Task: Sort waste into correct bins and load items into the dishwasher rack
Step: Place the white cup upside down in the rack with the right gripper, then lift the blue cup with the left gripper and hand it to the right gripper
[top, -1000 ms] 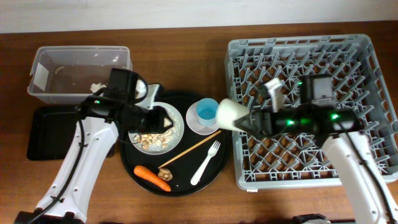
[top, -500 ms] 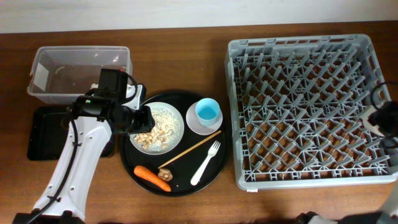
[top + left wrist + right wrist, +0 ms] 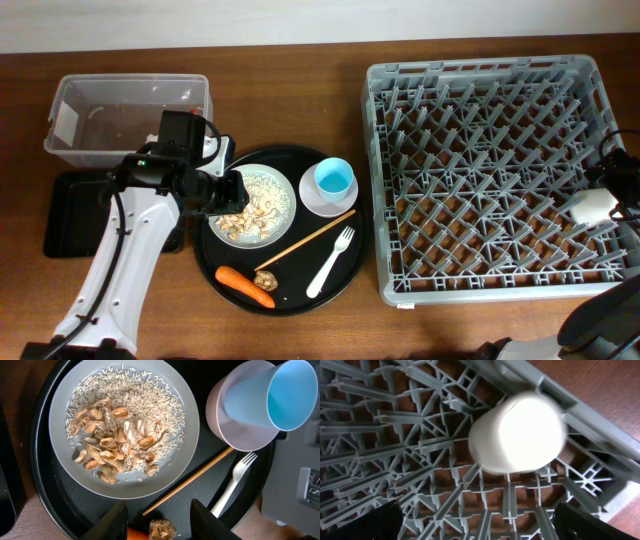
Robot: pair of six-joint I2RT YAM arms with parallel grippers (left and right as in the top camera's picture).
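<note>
The white cup [image 3: 517, 440] rests in the grey dishwasher rack [image 3: 480, 120] by its right wall, and also shows in the overhead view [image 3: 592, 205]. My right gripper [image 3: 477, 520] is open and empty. My left gripper [image 3: 232, 190] is open over the white plate [image 3: 280, 195] of rice [image 3: 145, 402] and brownish scraps [image 3: 112, 442]. Between its fingers [image 3: 162, 510] I see a brown scrap [image 3: 162, 530] and the carrot's edge [image 3: 136, 535]. The light-blue cup [image 3: 333, 180] sits on the saucer [image 3: 310, 200]. The chopstick [image 3: 305, 240], fork [image 3: 330, 262] and carrot [image 3: 243, 285] lie on the round tray.
The clear tub [image 3: 130, 115] stands at the back left, with the shallow black tray [image 3: 70, 215] in front of it. The round black tray [image 3: 215, 262] holds the dishes. My left arm covers part of the tub. Tissue and red wrapper are out of view.
My right arm carried the white cup from the rack's left edge to its right side and let it go there. My left gripper shifted slightly left over the plate.
</note>
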